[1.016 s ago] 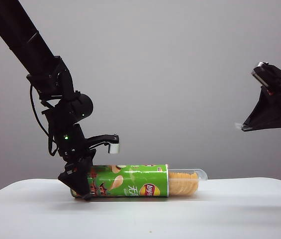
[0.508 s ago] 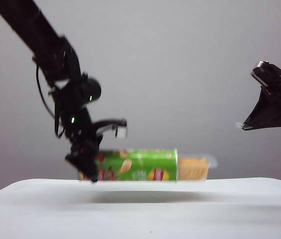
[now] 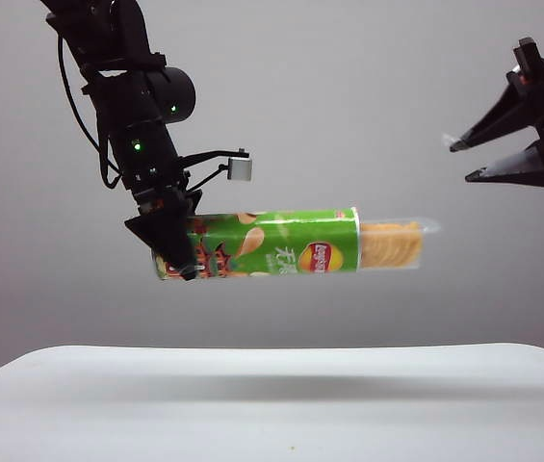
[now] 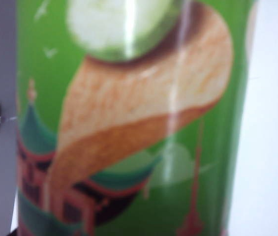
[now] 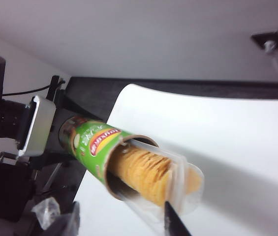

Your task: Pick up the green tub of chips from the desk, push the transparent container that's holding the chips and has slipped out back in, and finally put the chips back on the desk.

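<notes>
The green tub of chips (image 3: 272,243) hangs level in the air, well above the desk (image 3: 272,395). My left gripper (image 3: 177,252) is shut on its patterned left end. The transparent container (image 3: 401,243) sticks out of the tub's right end with the chips (image 3: 387,246) stacked inside. In the left wrist view the tub (image 4: 129,123) fills the picture and the fingers are hidden. My right gripper (image 3: 459,161) is open, up and to the right of the container and apart from it. The right wrist view looks into the tub's open end (image 5: 92,145), the container (image 5: 180,189) and the chips (image 5: 143,172), with my right gripper (image 5: 124,226) open.
The white desk (image 5: 202,128) lies bare beneath the tub. A plain grey wall stands behind. The left arm's wrist camera (image 3: 241,169) juts out just above the tub.
My left gripper has lifted the tub from the desk high into the air and slightly right. The right gripper has gone from shut to open and turned.
</notes>
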{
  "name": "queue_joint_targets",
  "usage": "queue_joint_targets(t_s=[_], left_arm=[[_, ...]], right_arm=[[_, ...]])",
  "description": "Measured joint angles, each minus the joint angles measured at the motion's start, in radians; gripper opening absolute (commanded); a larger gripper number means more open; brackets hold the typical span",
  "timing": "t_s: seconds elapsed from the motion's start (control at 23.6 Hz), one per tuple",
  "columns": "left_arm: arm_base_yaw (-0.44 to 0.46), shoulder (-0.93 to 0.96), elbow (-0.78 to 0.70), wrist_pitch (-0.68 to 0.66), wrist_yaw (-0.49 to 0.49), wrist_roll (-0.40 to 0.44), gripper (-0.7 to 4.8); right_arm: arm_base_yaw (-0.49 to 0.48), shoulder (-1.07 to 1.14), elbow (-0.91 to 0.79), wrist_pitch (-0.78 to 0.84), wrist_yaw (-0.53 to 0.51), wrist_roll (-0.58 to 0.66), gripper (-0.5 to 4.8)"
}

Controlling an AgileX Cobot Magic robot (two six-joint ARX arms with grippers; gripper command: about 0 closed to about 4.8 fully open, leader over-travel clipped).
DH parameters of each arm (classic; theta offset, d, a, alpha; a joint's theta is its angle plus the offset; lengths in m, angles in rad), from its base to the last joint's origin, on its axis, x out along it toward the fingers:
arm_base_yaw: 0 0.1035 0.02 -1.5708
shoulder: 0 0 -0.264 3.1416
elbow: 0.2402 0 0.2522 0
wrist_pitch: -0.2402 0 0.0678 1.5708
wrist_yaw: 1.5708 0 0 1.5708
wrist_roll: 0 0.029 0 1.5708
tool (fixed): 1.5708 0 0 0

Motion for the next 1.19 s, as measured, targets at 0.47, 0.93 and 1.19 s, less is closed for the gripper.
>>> queue_joint_targets(t_s=[0.47, 0.93, 1.19], left_arm=[[0.0, -0.01, 0.0, 0.004, 0.112, -0.001, 2.24], [-0.001, -0.01, 0.0, 0.005, 0.177, -0.023, 2.24], [-0.007, -0.009, 0.0, 0.009, 0.177, -0.03, 2.24]], right_arm=[[0.007, 0.002, -0.003, -0.073, 0.021, -0.072, 1.26], [0.017, 0.001, -0.003, -0.073, 0.01, -0.072, -0.06], [0.023, 0.001, -0.003, -0.073, -0.017, -0.069, -0.07]])
